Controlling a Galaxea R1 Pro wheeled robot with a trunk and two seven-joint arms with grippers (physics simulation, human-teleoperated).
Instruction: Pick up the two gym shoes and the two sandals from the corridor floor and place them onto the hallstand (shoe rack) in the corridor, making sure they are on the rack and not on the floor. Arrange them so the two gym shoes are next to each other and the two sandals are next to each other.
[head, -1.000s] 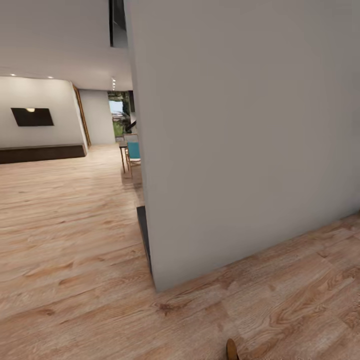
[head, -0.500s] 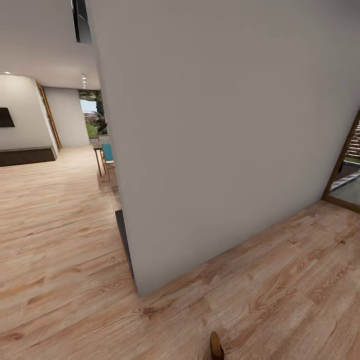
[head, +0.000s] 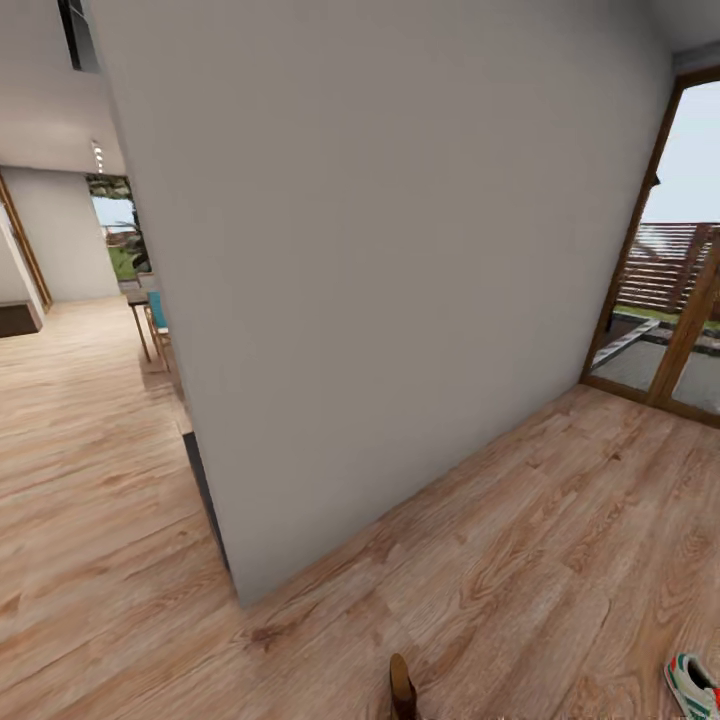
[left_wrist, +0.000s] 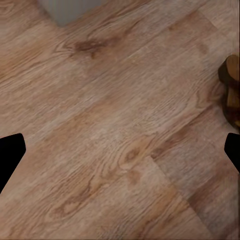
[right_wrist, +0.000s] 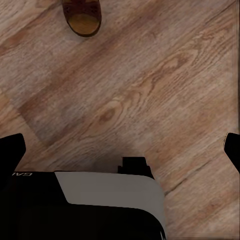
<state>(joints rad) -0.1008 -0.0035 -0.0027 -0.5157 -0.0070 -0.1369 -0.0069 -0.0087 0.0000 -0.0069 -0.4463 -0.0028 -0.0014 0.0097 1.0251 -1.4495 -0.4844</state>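
One gym shoe (head: 692, 684), cream-white with green stripe and red accent, lies on the corridor floor (head: 520, 560) at the lower right edge of the head view. One brown sandal (head: 402, 686) lies on the same floor at the bottom middle, near the corner of a grey wall (head: 400, 270). A sandal (left_wrist: 231, 90) shows in the left wrist view, and one (right_wrist: 82, 16) in the right wrist view. The left claw (left_wrist: 120, 150) and the right claw (right_wrist: 122, 147) both stand wide apart and hold nothing. On the robot's body (right_wrist: 90, 210) below the right claw the letters "GA" can be read; the rest is cut off. A glass door (head: 665, 290) with wood frame stands far right.
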